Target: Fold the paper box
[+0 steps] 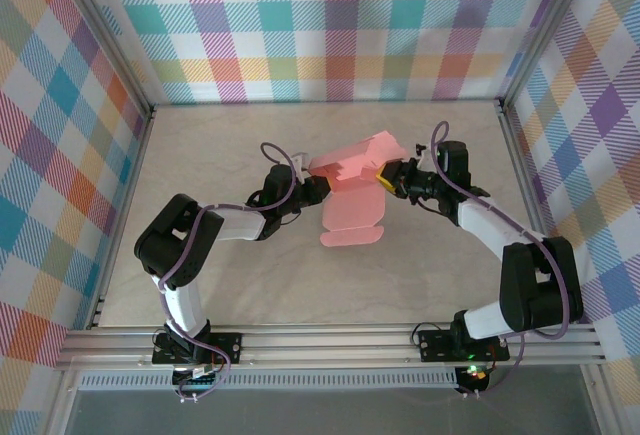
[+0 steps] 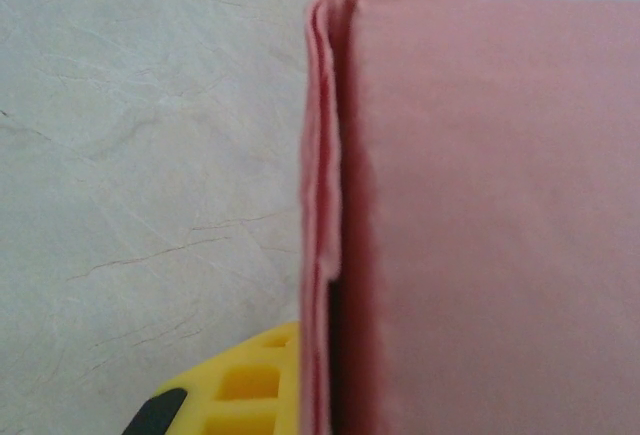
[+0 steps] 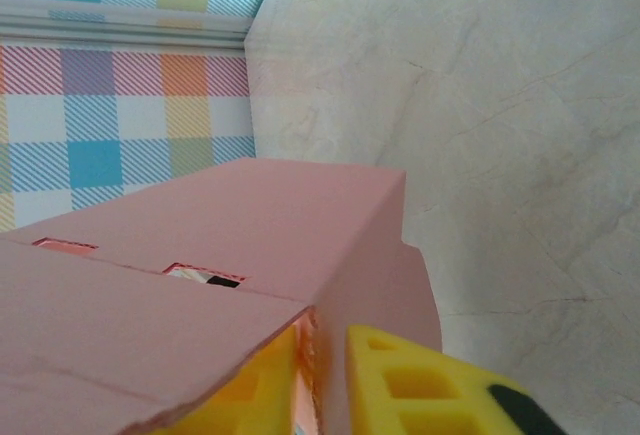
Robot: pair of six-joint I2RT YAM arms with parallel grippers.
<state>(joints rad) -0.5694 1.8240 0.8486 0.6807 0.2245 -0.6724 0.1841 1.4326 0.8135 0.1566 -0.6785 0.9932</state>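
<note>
Pink paper box point(image 1: 350, 170) pinched by left pincer point(image 1: 318, 188), right pincer point(image 1: 387, 177) closing on its wall

Setting: robot test cell, lab-type. Pale stone-look table point(image 1: 300, 295), enclosed left, right and far by plaid-printed backdrop panels point(image 1: 330, 25). Aluminium-profile frame point(image 1: 330, 340) runs along the near edge, where I see my left arm point(image 1: 190, 245) and right arm point(image 1: 530, 285) bolted down.

- A pale beige bench point(image 1: 400, 285) with faint marble-like veining is seen, bordered at the near edge by an aluminium rail point(image 1: 330, 340).
- The salmon-pink paper box point(image 1: 352, 195) is seen over its middle; whether the lower flap touches the surface cannot be told.
</note>
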